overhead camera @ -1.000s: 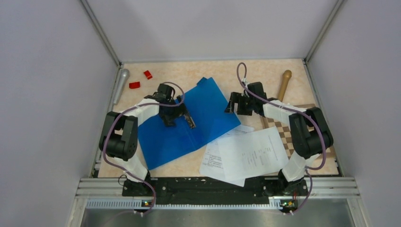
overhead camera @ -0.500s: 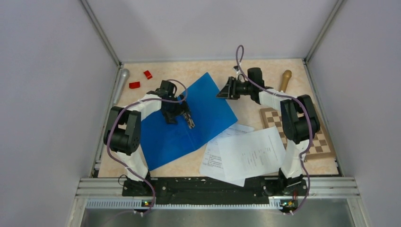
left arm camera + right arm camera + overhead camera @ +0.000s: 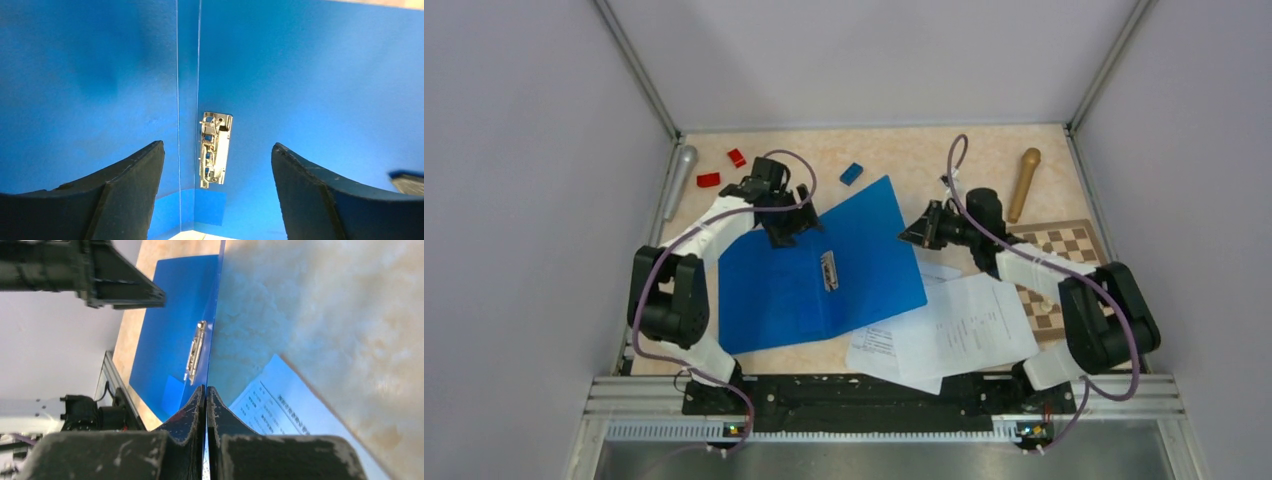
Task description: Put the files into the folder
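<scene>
The blue folder (image 3: 824, 270) lies spread open on the table, its metal clip (image 3: 829, 272) showing by the spine. My left gripper (image 3: 786, 228) hangs open over the folder's clip. In the left wrist view the clip (image 3: 215, 149) shows between the spread fingers (image 3: 132, 185), which hold nothing. My right gripper (image 3: 917, 232) is at the right cover's far edge. In the right wrist view it (image 3: 206, 388) is shut, with the thin blue cover edge (image 3: 215, 315) running into the jaws. The files (image 3: 954, 325) lie overlapped at the front right, beside the folder (image 3: 170, 325), and also show as printed white files (image 3: 280, 405).
Two red blocks (image 3: 709, 180) (image 3: 737, 157) and a silver cylinder (image 3: 682, 165) lie at the far left. A small blue block (image 3: 852, 172) sits behind the folder. A wooden pestle (image 3: 1024, 180) and a chessboard (image 3: 1064, 265) are on the right. Grey walls enclose the table.
The right gripper has shut and risen with the cover's right edge. The folder now lies turned. The left gripper has risen above the clip.
</scene>
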`<state>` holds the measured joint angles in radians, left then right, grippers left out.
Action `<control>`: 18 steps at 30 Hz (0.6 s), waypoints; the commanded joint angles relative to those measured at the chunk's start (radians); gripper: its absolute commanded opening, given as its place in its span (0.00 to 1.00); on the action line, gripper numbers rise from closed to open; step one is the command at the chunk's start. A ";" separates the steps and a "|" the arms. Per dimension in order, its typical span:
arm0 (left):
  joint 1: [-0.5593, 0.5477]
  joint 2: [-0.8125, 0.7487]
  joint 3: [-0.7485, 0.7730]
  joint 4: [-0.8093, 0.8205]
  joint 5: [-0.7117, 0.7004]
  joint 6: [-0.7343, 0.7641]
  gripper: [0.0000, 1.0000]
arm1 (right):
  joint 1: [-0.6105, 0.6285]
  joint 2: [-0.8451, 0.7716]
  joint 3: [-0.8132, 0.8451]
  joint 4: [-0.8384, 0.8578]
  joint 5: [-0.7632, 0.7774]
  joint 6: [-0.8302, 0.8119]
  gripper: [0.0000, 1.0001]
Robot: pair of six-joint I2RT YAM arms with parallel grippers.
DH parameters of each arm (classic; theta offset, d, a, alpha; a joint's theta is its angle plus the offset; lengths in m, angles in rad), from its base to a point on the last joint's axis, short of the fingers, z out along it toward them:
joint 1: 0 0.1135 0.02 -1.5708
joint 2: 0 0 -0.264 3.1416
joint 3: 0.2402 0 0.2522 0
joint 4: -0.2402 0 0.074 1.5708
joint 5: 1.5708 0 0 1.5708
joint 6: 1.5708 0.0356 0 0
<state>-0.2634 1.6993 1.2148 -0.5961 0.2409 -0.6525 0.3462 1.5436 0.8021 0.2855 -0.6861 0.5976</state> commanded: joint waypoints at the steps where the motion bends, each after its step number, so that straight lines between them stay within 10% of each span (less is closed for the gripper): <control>1: 0.001 -0.153 -0.078 0.016 -0.040 -0.028 0.78 | 0.044 -0.143 -0.233 0.259 0.268 0.200 0.00; 8: -0.076 -0.243 -0.214 0.071 -0.061 -0.096 0.67 | 0.121 -0.243 -0.428 0.310 0.543 0.405 0.00; 18: -0.177 -0.254 -0.240 -0.001 -0.177 -0.077 0.37 | 0.174 -0.148 -0.381 0.364 0.551 0.444 0.00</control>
<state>-0.4335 1.4853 0.9974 -0.5922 0.1226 -0.7334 0.5026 1.3827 0.3763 0.5858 -0.1970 1.0142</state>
